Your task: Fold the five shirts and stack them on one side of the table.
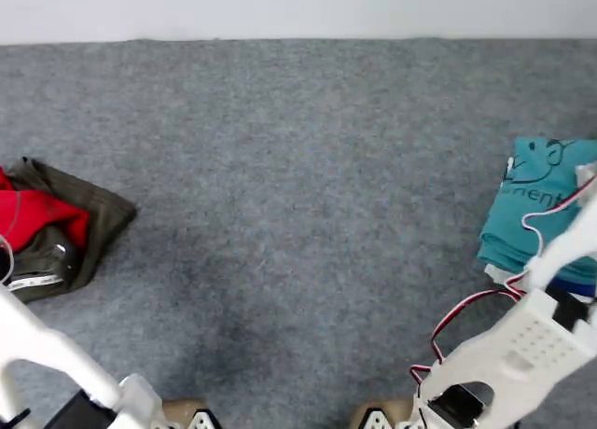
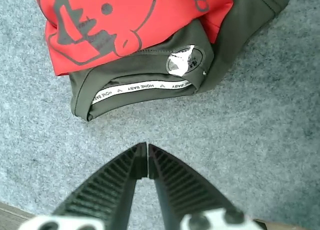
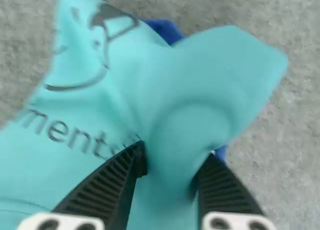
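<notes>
Clearly the teal shirt (image 1: 536,200) lies at the right edge of the frame, on a blue shirt (image 3: 159,26), long side running top to bottom, and the right gripper (image 3: 175,157) is opening around a raised fold of it. At the left edge of the bench (image 1: 298,149), a red shirt (image 1: 37,214) sits on an olive shirt (image 1: 98,210), just ahead of the left gripper (image 2: 147,150), which is clenched on nothing. The frame edges cut off both heaps, so the shirt count is uncertain.
</notes>
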Controlling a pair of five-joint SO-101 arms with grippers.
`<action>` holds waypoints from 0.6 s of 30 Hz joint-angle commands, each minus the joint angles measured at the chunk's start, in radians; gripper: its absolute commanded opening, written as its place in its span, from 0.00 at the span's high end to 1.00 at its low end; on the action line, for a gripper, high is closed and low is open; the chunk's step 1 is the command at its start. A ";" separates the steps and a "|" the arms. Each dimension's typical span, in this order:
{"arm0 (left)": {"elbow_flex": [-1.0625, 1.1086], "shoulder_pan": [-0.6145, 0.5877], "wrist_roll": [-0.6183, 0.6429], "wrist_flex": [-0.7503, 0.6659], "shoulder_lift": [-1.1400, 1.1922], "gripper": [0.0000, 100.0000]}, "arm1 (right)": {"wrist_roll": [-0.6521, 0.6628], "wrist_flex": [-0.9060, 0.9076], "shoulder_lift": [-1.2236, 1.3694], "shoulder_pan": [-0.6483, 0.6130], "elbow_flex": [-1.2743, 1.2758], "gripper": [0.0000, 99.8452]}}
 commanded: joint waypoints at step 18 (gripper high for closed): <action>-0.005 -0.003 -0.011 -0.014 -0.031 0.98 | 0.003 0.456 0.097 -0.130 -0.299 0.99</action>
